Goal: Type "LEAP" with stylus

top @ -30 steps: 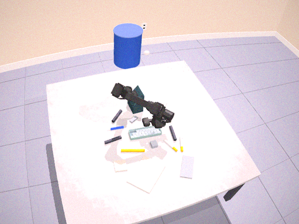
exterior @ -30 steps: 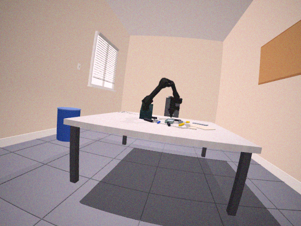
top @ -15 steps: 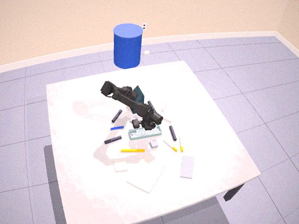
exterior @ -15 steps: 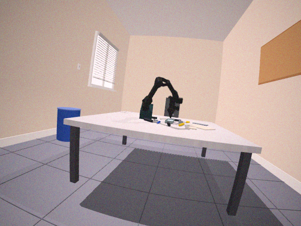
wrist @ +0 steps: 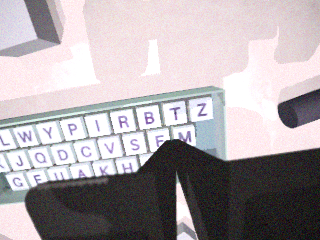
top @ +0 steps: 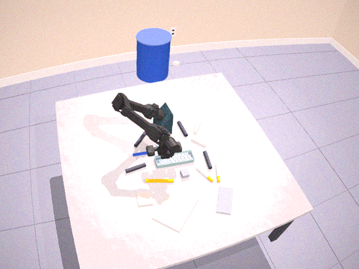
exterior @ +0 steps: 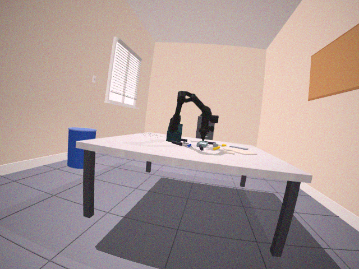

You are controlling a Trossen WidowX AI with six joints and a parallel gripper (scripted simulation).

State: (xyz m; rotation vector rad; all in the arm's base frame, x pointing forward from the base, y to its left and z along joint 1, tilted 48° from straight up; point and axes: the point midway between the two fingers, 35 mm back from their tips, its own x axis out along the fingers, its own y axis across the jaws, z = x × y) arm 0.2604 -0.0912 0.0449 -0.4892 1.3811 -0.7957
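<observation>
The pale green keyboard lies on the desk under the arm. In the wrist view the P key, A key and L key show at left; the E key is partly covered. My gripper points down just above the keyboard's right part in the wrist view, by the F and M keys. It is shut, with no stylus seen between its fingers. Pen-like things lie around the keyboard, among them a blue one; I cannot tell which is the stylus.
Several dark rods lie near the keyboard, such as one at its right and one at its left. A yellow stick, a grey block, two yellow-ended pens and a grey pad lie in front of it.
</observation>
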